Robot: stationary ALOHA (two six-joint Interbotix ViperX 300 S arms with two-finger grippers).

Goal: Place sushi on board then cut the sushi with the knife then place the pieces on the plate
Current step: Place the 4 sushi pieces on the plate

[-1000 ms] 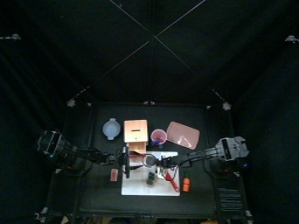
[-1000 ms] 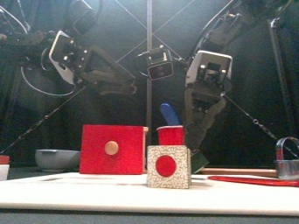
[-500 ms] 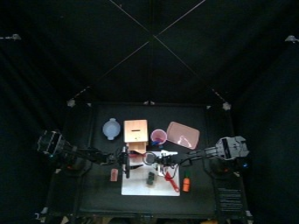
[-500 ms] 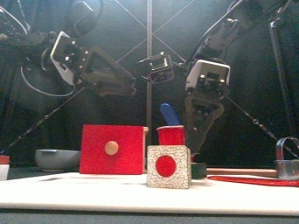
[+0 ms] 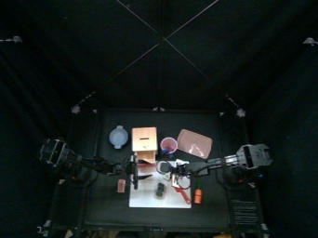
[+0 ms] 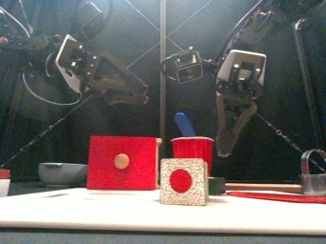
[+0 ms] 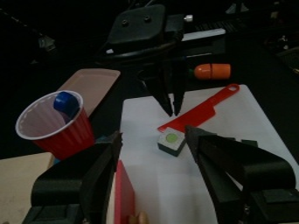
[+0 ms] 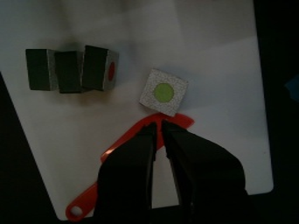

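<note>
1. One cut sushi piece (image 8: pixel 163 90) lies on the white board (image 8: pixel 222 52), just ahead of the right claw's (image 8: pixel 163 131) tips. The rest of the roll (image 8: pixel 70 70) sits farther off to one side.
2. The right claw is pinched narrow and seems empty; the red knife (image 7: pixel 211 109) lies on the board beside it.
3. The left claw (image 7: pixel 149 137) gapes wide, with the piece well off from it.
4. Risk: a jaw clipping the loose piece could topple it or make it skid.
5. Unclear: whether the knife touches the right claw's tips.
</note>
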